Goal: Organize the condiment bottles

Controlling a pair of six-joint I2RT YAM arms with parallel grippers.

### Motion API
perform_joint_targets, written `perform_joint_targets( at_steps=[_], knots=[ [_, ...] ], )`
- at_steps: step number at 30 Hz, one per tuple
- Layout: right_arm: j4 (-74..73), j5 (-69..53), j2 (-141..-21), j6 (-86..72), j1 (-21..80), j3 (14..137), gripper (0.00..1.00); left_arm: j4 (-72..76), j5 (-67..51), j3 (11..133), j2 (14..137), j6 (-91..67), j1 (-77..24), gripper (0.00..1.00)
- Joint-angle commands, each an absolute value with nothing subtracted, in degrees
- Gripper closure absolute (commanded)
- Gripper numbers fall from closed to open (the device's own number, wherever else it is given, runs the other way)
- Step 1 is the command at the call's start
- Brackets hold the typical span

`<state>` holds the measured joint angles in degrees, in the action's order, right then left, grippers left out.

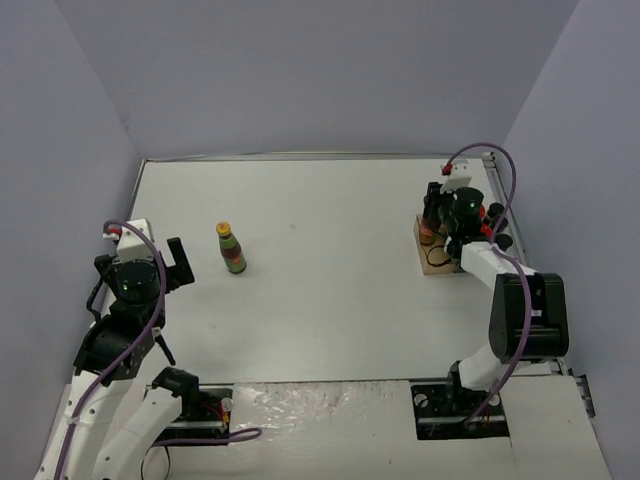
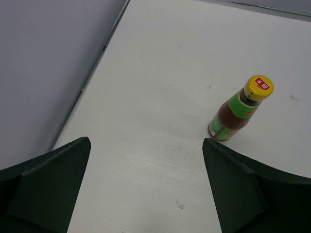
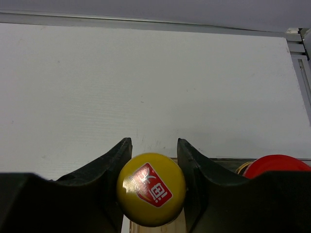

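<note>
Top external view: 1 slim dark bottle (image 1: 231,248) stands alone and upright on the white table (image 1: 320,200), left of centre. It has a yellow cap and a green-and-red label whose print is too small to read. At the far right sits 1 tray (image 1: 435,264). The bottles in it are mostly hidden under the right arm, so they cannot be counted here.

Left wrist view: the left gripper (image 2: 146,141) has its 2 fingers spread wide with only bare table between them. The lone bottle stands ahead, nearer the right finger and apart from both. Its yellow cap carries 1 red sticker with a white character I cannot read for certain. Its green label shows a red band with small, illegible print.

Right wrist view: the right gripper (image 3: 154,143) is narrow, its 2 fingers hugging a second yellow-capped bottle (image 3: 150,189) over the tray's pale edge. This cap bears the same red sticker with white characters, also unreadable. 1 red lid (image 3: 274,166) shows just beside the right finger.
</note>
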<state>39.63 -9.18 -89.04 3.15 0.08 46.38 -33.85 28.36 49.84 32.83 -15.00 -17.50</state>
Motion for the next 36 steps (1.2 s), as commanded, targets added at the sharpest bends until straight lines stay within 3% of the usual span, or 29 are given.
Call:
perform_joint_targets(
  at_steps=[1, 4, 7, 16, 26, 32, 36],
  knots=[
    [50.3, -7.8, -83.9, 2.1, 0.4, 45.4, 0.35, -29.7, 25.4, 50.9, 35.6, -14.4, -17.1, 0.03],
    [46.5, -8.0, -80.1, 1.9, 0.3, 45.1, 0.10, -29.8, 21.3, 51.2, 37.8, -15.0, -17.1, 0.03],
    [42.3, -9.2, -76.5, 1.6, 0.3, 45.8, 0.02, -30.9, 17.1, 52.7, 41.1, -16.7, -17.1, 0.03],
    [26.4, -14.0, -61.2, -3.5, 1.0, 49.2, 0.00, -32.9, 8.3, 59.0, 57.4, -23.1, -17.1, 0.03],
    [21.5, -17.6, -48.2, -11.1, 4.0, 44.2, 0.00, -24.3, 7.5, 62.0, 69.4, -27.5, -17.4, 0.03],
    [22.4, -18.7, -44.8, -13.1, 4.7, 41.1, 0.00, -21.3, 11.0, 62.5, 72.9, -29.1, -18.1, 0.12],
    [23.2, -20.0, -43.3, -13.8, 4.9, 40.5, 0.00, -18.8, 13.8, 62.1, 74.5, -29.9, -18.4, 0.27]
  ],
)
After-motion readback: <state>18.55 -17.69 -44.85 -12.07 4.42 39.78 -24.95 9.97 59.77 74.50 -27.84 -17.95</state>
